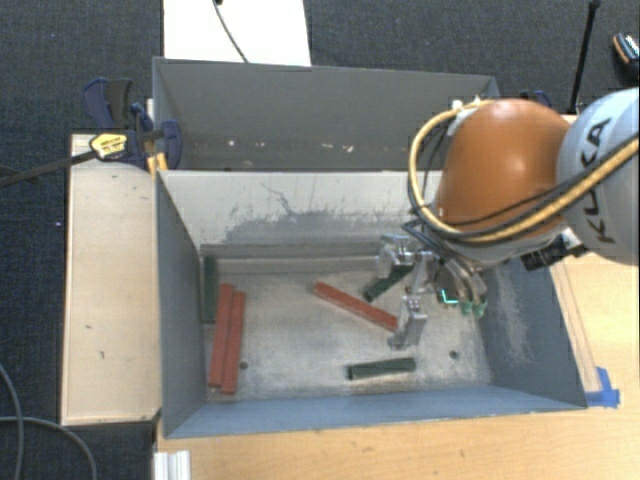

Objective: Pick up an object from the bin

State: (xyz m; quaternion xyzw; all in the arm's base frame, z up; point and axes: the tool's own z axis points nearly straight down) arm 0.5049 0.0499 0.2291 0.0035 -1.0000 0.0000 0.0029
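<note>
End effector (404, 336) is down at the right end of the red stick (352, 306), middle of the bin (300, 118). Apart or together, I cannot tell. A dark green stick (380, 369) lies just nearer.

1. A robotics lab or test cell is indicated.
2. An industrial robot arm (603, 158), lettered KUKA, is seen reaching in from the right, with an orange cover (500, 163) and looped cables (424, 173) fitted at its wrist.
3. A grey metal bin (300, 118) with scuffed, scratched walls is set on a plain wooden bench top (400, 450).
4. Dark carpet (60, 28) is laid around the rig, and a loose black lead (40, 172) is trailed across it. An experimental set-up is suggested, not a production line.
</note>
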